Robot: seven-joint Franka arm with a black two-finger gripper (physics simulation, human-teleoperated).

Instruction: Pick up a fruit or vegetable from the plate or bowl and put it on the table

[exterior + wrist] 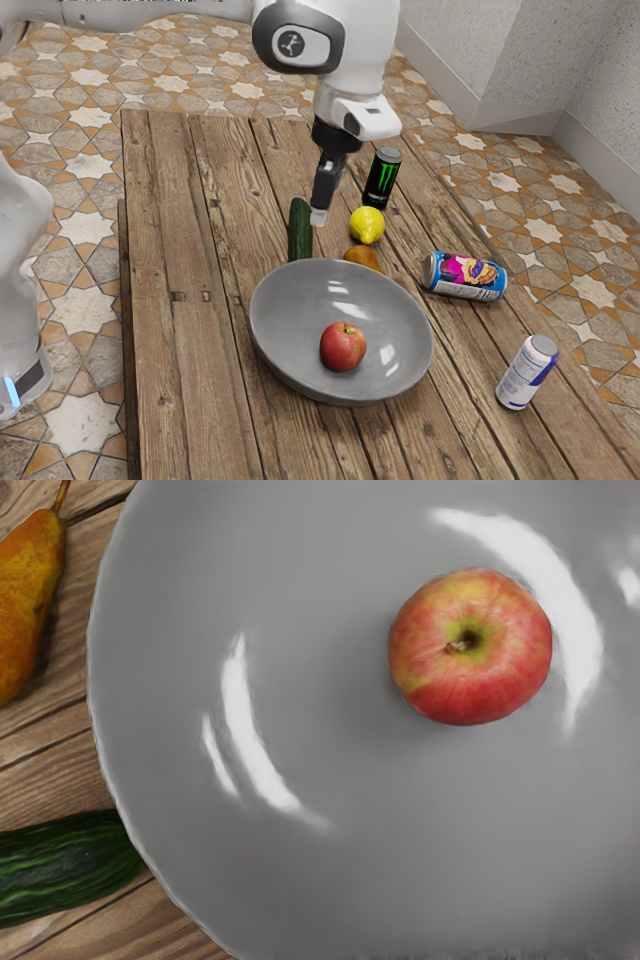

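Observation:
In the exterior view my gripper (318, 216) hangs above the table, higher in the picture than the grey bowl (285, 320) and apart from the fruit. A red apple (343, 346) rests inside the bowl, well away from the gripper. Seen from the wrist, the apple (470, 647) shows its stem end, with the smooth grey bowl (330, 730) around it. Whether the gripper is open or shut cannot be made out.
Outside the bowl lie a cucumber (300, 230), a lemon (367, 225) and a pear (364, 258). A black can (382, 178) stands behind the lemon. Toward the exterior view's right are a lying colourful can (467, 277) and a white-blue can (527, 373) on the wooden table (190, 380).

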